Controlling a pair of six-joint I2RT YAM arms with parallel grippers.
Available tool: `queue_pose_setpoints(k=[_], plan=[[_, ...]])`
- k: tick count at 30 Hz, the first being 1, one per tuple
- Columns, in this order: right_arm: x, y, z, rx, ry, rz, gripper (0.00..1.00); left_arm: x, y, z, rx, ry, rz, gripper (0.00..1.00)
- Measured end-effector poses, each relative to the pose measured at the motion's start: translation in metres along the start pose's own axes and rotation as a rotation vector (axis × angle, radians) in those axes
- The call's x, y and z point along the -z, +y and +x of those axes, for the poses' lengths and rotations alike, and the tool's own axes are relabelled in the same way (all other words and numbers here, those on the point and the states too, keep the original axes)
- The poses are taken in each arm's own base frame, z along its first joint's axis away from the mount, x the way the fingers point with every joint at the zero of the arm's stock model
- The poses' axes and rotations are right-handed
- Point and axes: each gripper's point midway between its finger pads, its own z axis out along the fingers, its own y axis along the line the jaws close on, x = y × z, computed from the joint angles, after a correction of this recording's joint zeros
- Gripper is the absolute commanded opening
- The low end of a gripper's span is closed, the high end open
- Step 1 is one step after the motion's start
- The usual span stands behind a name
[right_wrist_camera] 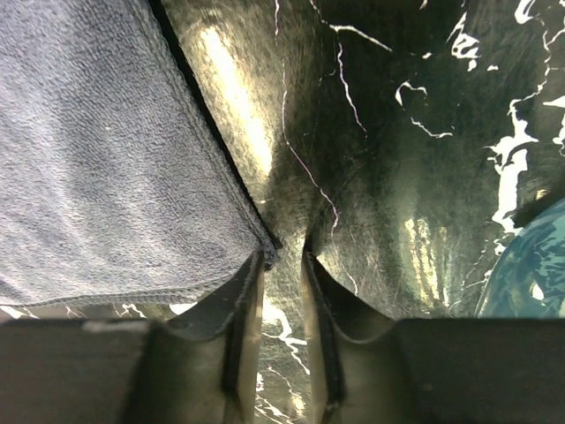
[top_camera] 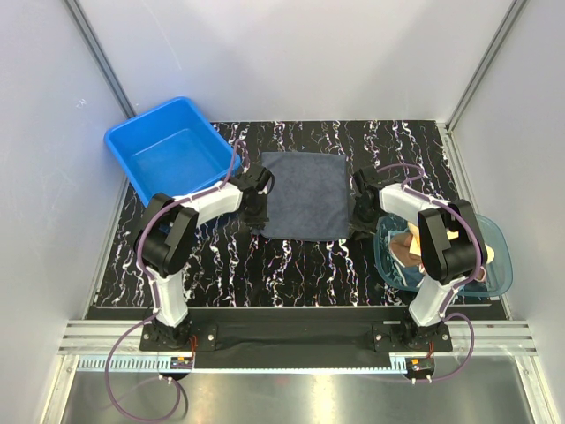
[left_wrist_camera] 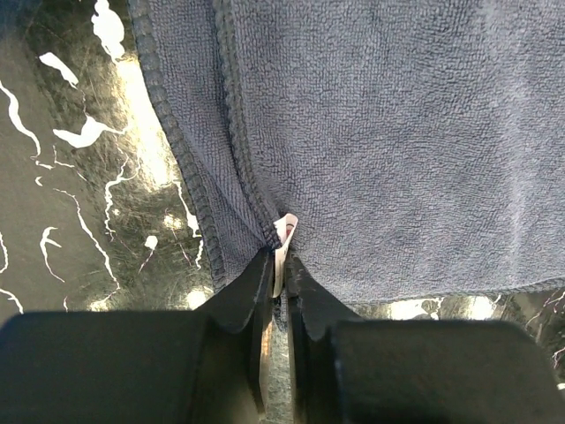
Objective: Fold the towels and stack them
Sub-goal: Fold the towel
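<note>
Black marbled table (top_camera: 291, 265) | navy towel (top_camera: 305, 196) flat | left gripper (left_wrist_camera: 278, 256) clamped on towel corner | right gripper (right_wrist_camera: 284, 256) slightly apart at corner

Robotics laboratory test cell. White panel walls (top_camera: 291, 53) in aluminium framing (top_camera: 95, 53) are enclosing a black, white-veined marbled tabletop (top_camera: 291, 265); along the tabletop's near edge, a slotted aluminium rail (top_camera: 97, 336) is carrying two bolted white-and-black robot arms (top_camera: 172, 243) trailing purple cables (top_camera: 119, 371).
</note>
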Motion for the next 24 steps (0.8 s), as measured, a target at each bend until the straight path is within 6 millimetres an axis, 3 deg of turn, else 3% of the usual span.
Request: queue_pose_setpoints(k=[3, 12, 17, 21, 24], plan=[[0.000, 0.001, -0.001, -0.009, -0.006, -0.005, 0.25, 0.000, 0.001, 0.001, 0.004, 0.002, -0.003, 0.30], [0.000, 0.005, -0.003, -0.018, -0.014, -0.019, 0.31, 0.003, 0.004, 0.006, 0.018, 0.023, -0.024, 0.37], [0.000, 0.010, -0.007, -0.021, -0.027, -0.040, 0.27, 0.004, 0.005, 0.007, 0.022, 0.028, -0.029, 0.37], [0.000, 0.012, -0.009, -0.024, -0.034, -0.051, 0.15, 0.005, 0.005, 0.008, 0.027, 0.033, -0.031, 0.26], [0.000, 0.014, -0.010, -0.027, -0.038, -0.059, 0.13, 0.005, 0.005, 0.009, 0.028, 0.035, -0.031, 0.28]])
